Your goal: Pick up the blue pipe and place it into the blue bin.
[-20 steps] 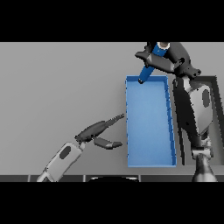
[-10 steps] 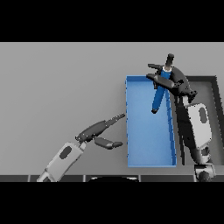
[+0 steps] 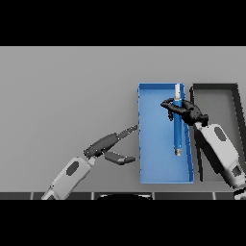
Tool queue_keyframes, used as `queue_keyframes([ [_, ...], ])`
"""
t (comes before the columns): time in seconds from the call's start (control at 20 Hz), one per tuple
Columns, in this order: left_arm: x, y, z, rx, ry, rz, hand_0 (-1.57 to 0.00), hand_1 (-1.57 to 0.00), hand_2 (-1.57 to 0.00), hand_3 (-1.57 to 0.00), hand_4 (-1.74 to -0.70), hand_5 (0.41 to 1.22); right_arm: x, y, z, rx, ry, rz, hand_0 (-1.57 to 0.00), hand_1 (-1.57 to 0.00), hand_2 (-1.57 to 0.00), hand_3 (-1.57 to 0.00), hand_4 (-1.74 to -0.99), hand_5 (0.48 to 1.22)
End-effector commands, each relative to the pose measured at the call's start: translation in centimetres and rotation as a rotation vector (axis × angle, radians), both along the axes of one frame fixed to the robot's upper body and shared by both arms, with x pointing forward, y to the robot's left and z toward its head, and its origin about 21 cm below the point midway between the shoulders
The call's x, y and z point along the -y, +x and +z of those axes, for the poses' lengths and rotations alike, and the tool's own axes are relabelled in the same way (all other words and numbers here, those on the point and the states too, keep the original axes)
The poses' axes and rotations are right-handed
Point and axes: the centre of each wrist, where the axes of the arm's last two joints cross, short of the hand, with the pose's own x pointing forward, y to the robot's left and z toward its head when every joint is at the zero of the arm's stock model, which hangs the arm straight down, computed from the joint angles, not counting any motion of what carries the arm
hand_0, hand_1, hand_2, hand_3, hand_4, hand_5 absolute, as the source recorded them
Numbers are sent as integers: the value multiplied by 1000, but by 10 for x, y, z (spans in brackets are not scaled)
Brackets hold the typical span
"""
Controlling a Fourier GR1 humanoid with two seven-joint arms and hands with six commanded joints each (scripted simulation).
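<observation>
My right hand (image 3: pixel 185 110) sits in the right-centre of the frame, its fingers curled round the upper part of the blue pipe (image 3: pixel 177 129). I read that as a closed grasp on the pipe, with the thumb side toward the frame's left. The pipe runs nearly straight up and down the frame, its pale end near the bin's far wall and its grey-tipped lower end pointing toward the near wall. It lies over the right half of the blue bin (image 3: pixel 156 144), inside the rim outline, though I cannot tell whether it rests on the bin floor or hangs just above it.

Just right of the bin is a dark tray (image 3: pixel 235 96), with my right forearm lying across it. My left hand (image 3: pixel 113 144) is in the lower-left centre, fingers straight and relaxed, tips close to the bin's left wall, holding nothing, over the grey worktop (image 3: pixel 67 91).

What worries me: if I let go while the pipe is raised, it could bounce or roll and tip against the right wall. If my fingers drag as they uncurl, they could pull the pipe up over the rim toward the dark tray. My left fingertips near the wall could nudge the bin.

I can read no brands, labels or writing anywhere.
</observation>
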Motion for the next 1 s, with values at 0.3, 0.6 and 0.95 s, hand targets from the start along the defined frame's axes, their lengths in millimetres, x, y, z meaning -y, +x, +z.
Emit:
queue_keyframes([
  [0.3, -3, 3, 1, -2, -1, 3, 1, 1, 1, 1, -895, 453, -8, -5, -9, -65, -208, 144, -218, -195, -186, -150, -1165, 924],
  [0.6, -3, 3, -6, -7, 4, 8, 1, 1, 1, 1, -909, 457, -12, 0, -21, -3, -318, 172, -56, -50, -48, -39, -1124, 738],
  [0.95, -2, 6, 0, -9, 0, 13, 1, 1, 1, 1, -922, 466, -9, 0, -19, 16, -312, 168, -11, -10, -9, -7, -1132, 675],
])
